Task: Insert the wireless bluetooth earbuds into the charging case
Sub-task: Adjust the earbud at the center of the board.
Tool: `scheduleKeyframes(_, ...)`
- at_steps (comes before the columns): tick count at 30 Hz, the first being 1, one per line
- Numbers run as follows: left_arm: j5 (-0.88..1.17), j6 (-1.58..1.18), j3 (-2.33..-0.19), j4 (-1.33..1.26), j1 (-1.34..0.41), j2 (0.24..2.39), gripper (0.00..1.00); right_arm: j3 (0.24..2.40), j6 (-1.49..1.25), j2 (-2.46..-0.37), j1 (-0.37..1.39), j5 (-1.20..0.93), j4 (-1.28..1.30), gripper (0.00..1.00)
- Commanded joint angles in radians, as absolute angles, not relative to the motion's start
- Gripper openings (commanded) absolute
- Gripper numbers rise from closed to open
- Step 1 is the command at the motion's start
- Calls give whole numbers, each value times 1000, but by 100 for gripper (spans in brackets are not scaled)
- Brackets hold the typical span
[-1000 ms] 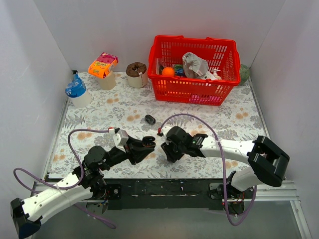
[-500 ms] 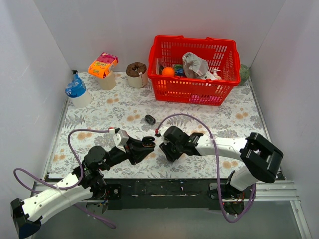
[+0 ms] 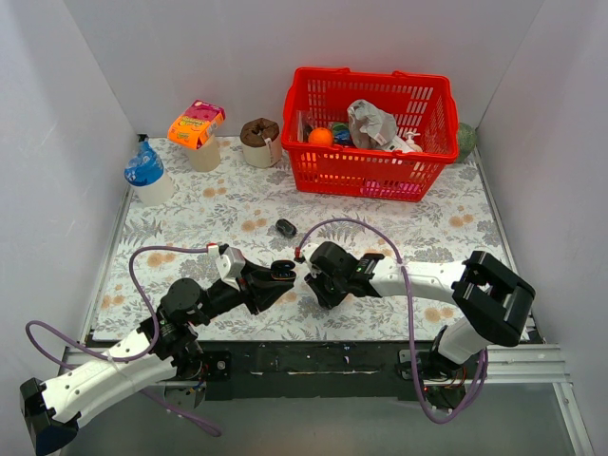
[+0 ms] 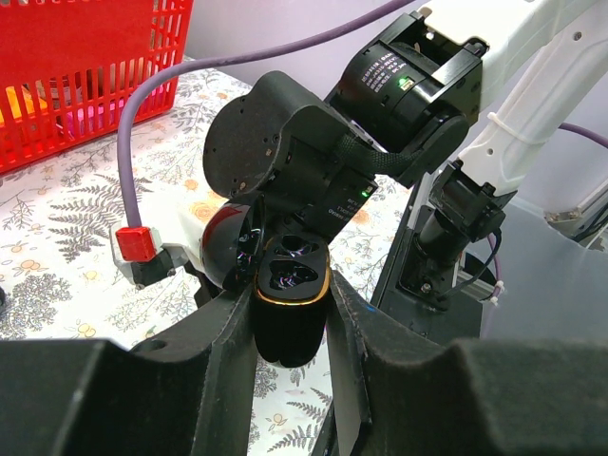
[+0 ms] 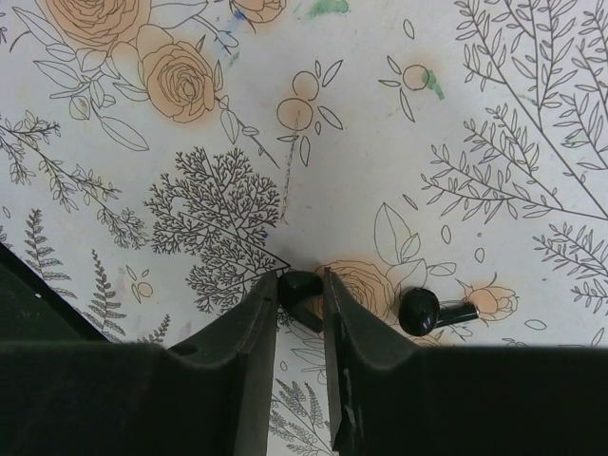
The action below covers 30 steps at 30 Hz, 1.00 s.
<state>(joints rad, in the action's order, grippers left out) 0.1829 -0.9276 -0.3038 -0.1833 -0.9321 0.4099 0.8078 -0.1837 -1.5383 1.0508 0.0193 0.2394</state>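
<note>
My left gripper is shut on an open black charging case with a gold rim, held above the table. In the left wrist view the case sits between my fingers, its lid open and both wells empty. My right gripper is just right of the case, pointing down at the table. In the right wrist view it is shut on a small black earbud at the floral cloth. A second earbud lies on the cloth just to the right of my fingers.
A small black pebble-shaped case lies on the cloth behind the grippers. A red basket with items stands at the back right. A blue-capped cup, an orange-lidded container and a brown cup stand at the back left.
My right gripper has shifted slightly down, closer to the table. The left arm has not visibly moved.
</note>
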Motion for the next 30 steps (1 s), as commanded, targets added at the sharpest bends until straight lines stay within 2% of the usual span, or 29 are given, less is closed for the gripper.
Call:
scheduleKeyframes(1, 176, -923, -336, -181, -931, 411, 0, 841, -230, -1531, 1058, 24, 239, 26)
scheduleKeyframes(5, 176, -928, -336, -181, -931, 410, 0, 844, -301, -1511, 1057, 57, 232, 17)
scheduleKeyframes(10, 178, -928, -337, -181, -931, 414, 0, 847, -402, -1503, 1020, 71, 222, 1)
scheduleKeyframes(20, 169, -937, -336, -179, -931, 410, 0, 758, -656, -1439, 832, 23, 97, 1)
scheduleKeyframes(30, 164, -943, -342, -184, -931, 436, 0, 770, -744, -1537, 733, 14, 43, 1)
